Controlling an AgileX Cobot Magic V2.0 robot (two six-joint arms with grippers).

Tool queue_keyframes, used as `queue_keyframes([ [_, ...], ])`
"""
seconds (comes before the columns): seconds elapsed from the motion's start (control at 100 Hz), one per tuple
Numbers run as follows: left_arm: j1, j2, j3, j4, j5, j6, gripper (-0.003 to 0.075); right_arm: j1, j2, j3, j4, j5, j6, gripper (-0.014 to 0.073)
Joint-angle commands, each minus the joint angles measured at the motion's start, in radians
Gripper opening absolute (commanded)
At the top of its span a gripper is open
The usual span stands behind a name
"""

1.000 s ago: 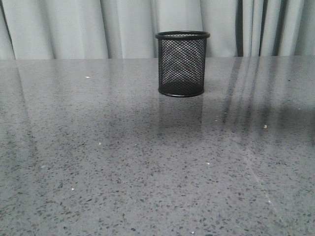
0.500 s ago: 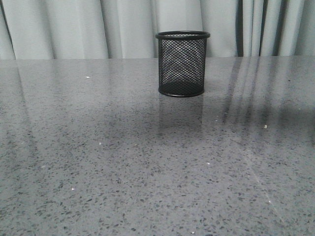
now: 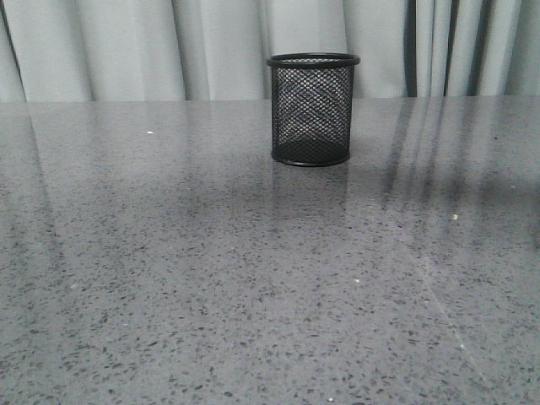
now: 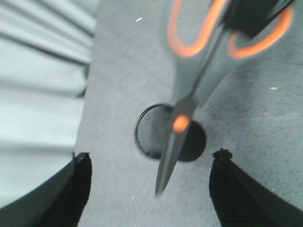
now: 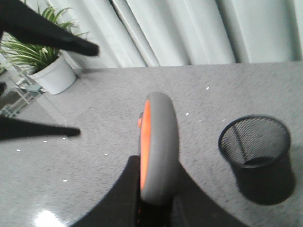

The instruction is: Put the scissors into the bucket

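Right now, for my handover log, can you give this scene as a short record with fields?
scissors: handle gripped by right gripper, blades closed, in the air
bucket: upright on table, empty
left gripper: open, holding nothing
task state: scissors not yet in bucket
front view: shows bucket only, no arms

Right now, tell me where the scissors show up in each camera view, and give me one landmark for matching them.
Front view: not in the picture.
Left wrist view: the scissors hang point-down, tip showing past the edge of the bucket seen from above.
Right wrist view: one handle loop seen edge-on, held between the fingers, bucket beside it.
Shared landmark: the bucket, standing on the grey table.
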Motion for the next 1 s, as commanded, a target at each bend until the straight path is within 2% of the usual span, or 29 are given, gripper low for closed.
queue_keyframes([
  [0.0,0.063,-0.069,-0.033,-0.007,-0.065,-0.081,0.049,-0.002,0.001,-0.078,-0.028,-0.049,-0.012,-0.0043],
  [0.16,0.179,-0.117,-0.033,-0.007,-0.055,-0.162,0.049,-0.002,0.073,-0.197,-0.179,0.001,0.061,-0.0043],
  [0.28,0.248,-0.152,-0.033,-0.007,-0.048,-0.186,0.049,-0.002,0.148,-0.31,-0.376,0.069,0.168,-0.0043],
  [0.44,0.31,-0.193,-0.033,-0.007,-0.036,-0.186,0.049,-0.002,0.266,-0.493,-0.618,0.233,0.313,-0.0043],
  [0.68,0.335,-0.226,-0.033,-0.007,-0.03,-0.186,0.049,-0.002,0.436,-0.727,-0.663,0.476,0.343,-0.0043],
  [0.79,0.335,-0.228,-0.033,-0.007,-0.028,-0.186,0.049,-0.002,0.496,-0.796,-0.693,0.528,0.353,-0.0043],
  [0.99,0.335,-0.228,-0.033,-0.007,-0.021,-0.186,0.049,-0.002,0.557,-0.84,-0.718,0.541,0.355,-0.0043],
])
